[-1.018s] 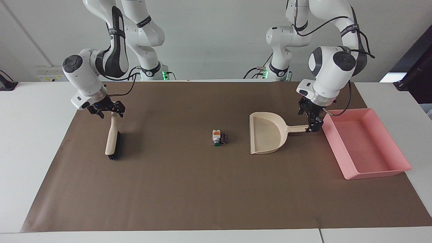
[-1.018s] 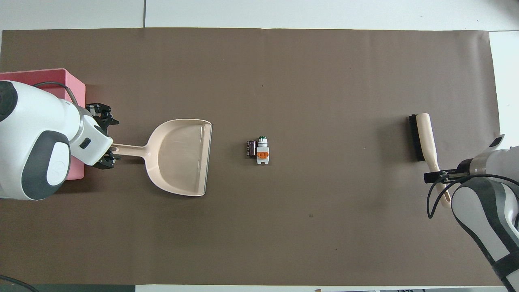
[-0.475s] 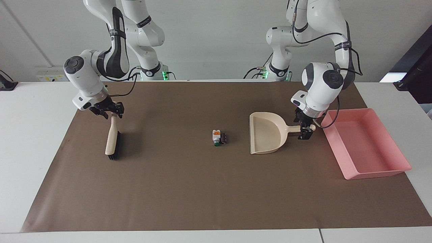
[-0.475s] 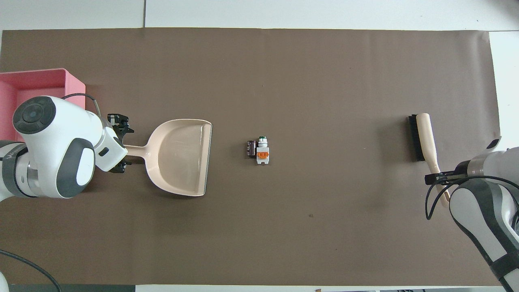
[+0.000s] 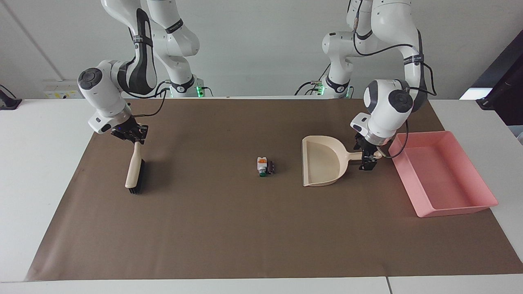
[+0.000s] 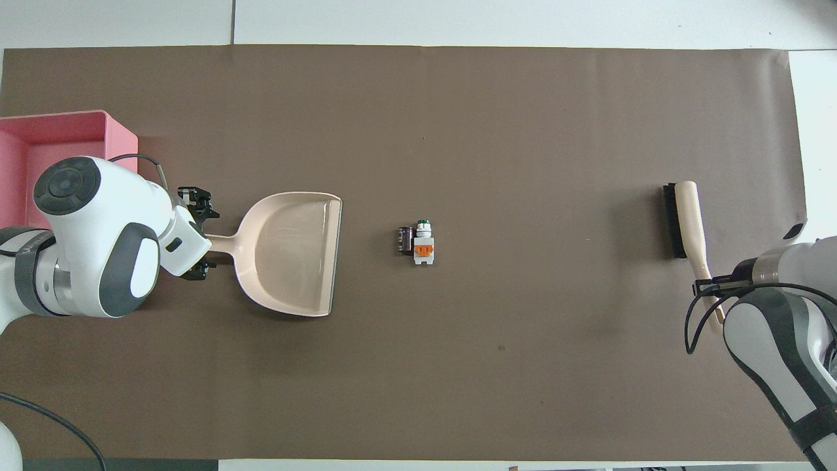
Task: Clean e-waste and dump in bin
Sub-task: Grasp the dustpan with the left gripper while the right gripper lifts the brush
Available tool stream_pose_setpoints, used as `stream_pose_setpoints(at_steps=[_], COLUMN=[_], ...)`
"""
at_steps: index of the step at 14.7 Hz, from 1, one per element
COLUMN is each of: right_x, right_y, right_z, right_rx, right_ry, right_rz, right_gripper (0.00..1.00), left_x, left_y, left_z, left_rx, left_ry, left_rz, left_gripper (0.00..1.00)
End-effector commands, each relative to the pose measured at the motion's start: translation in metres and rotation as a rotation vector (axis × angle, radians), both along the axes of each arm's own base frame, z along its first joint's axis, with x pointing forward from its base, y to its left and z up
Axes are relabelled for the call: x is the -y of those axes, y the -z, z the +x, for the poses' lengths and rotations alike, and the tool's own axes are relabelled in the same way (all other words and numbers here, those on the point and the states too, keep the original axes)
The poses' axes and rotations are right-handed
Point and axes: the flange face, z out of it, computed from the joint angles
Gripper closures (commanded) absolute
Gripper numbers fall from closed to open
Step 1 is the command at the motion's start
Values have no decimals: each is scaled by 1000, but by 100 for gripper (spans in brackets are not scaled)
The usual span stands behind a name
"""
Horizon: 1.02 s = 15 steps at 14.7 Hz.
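arms (image 5: 384,24): wearing glossy white shells | joints: showing dark grey caps | black cables: trailing outside | bases: glowing green

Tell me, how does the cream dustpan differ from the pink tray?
The dustpan is cream with a handle, and the pink tray has none. The dustpan is smaller than the tray. The dustpan lies nearer the e-waste, and the tray lies at the left arm's end of the table. Both are empty and rest on the brown mat.
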Motion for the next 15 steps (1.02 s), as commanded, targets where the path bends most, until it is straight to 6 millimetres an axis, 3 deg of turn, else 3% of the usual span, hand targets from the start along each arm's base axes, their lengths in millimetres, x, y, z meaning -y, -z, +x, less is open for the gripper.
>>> stream_pose_setpoints(at_steps=[1, 2, 3, 4, 8, 15], right_x=[-16, -36, -52, -74, -150, -286], right_y=[-27, -41, -53, -61, -75, -60], right_z=[21, 31, 37, 42, 51, 17], right_rx=[-11, -15, -16, -15, -1, -9], right_ry=[7, -1, 20, 42, 64, 90], right_rz=[8, 7, 0, -6, -27, -66], right_gripper=[100, 100, 100, 100, 100, 100], left_x=[5, 9, 11, 11, 12, 13], left_y=[-1, -2, -3, -3, -13, -38], left_z=[-7, -7, -7, -7, -7, -4], left_rx=[-28, -27, -25, -24, -7, -24], left_ry=[-29, -23, -18, -18, -18, -1], left_rz=[-14, -14, -14, -15, -17, 9], left_gripper=[23, 55, 78, 86, 99, 100])
